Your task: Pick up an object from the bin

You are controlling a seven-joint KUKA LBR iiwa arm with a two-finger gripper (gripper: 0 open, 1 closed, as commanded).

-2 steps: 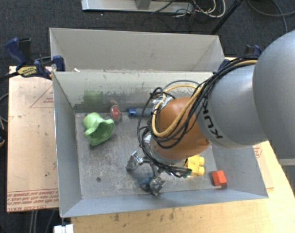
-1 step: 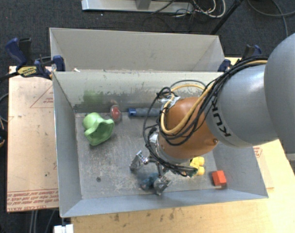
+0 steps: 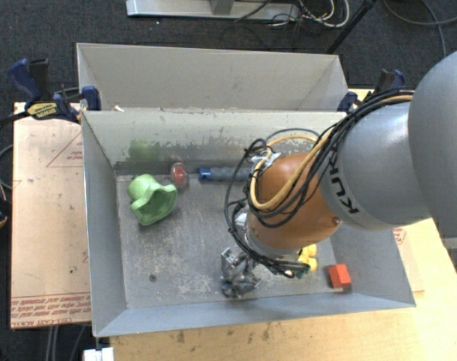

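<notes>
Starting at the near wall of the grey metal bin (image 3: 101, 224): metal two-finger gripper (image 3: 238, 277), low over bare scuffed floor just inside that wall. Cannot tell whether spread or pressed together, nor whether pinching anything. Just right of it, small yellow plastic piece (image 3: 308, 257), closest of the loose things and partly tucked under the wrist. Further right, near the same wall, small orange rectangular block (image 3: 338, 277), apart from the yellow piece. Above the gripper, rounded orange wrist cover (image 3: 289, 194) wrapped in black cables (image 3: 240, 194), joined to the thick grey arm (image 3: 409, 164) coming in from the right. Farther back on the left, light green soft cup-like shape (image 3: 152, 199), well apart from the gripper. Against the far wall, small red ball (image 3: 179, 174) and, just beside it, thin grey rod with a blue tip (image 3: 213, 174).
</notes>
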